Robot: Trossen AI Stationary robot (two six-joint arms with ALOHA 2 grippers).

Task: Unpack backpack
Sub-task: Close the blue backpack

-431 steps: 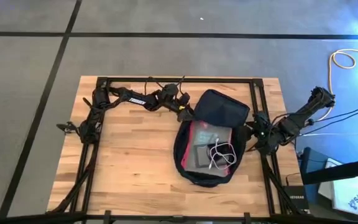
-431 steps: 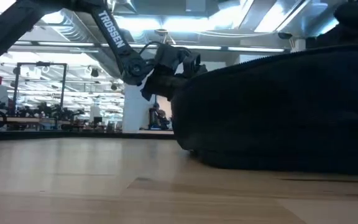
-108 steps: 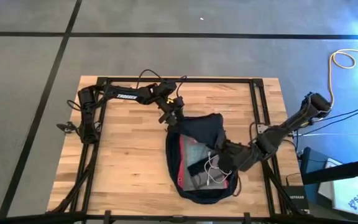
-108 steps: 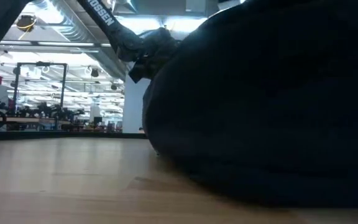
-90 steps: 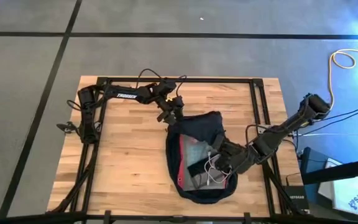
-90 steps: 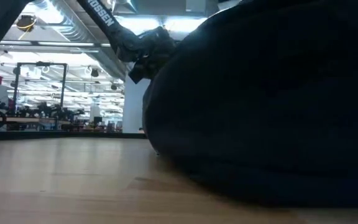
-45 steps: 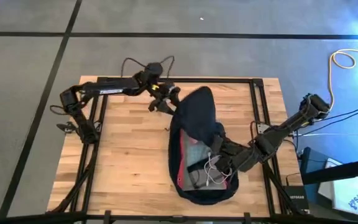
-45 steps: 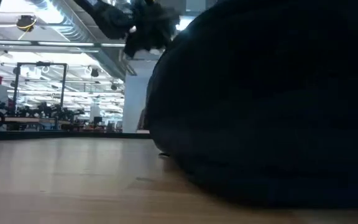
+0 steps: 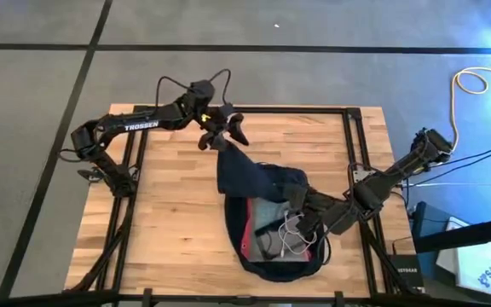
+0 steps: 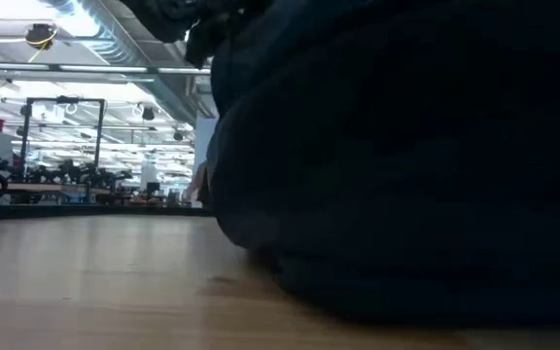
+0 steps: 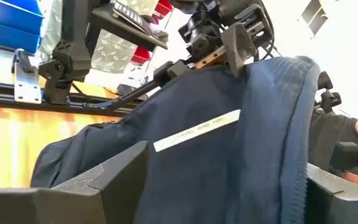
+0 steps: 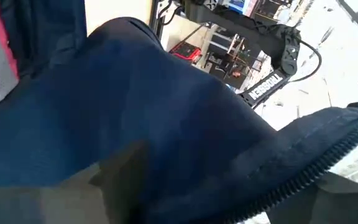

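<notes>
A dark navy backpack [image 9: 262, 205] lay open on the right half of the wooden tabletop [image 9: 169, 222]. The left gripper [image 9: 222, 138], raised near the far edge, had its fingers [image 11: 110, 180] wide open at the backpack's lifted flap. The right gripper [image 9: 307, 223] reached into the opening beside white cables [image 9: 295, 234]; whether it held anything could not be told.

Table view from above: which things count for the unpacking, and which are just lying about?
In play: large dark navy fabric backpack, flap lifted near the open left gripper; right gripper at its opening; clear red-edged pouch; white cable.

Lying about: yellow cord on the floor.
</notes>
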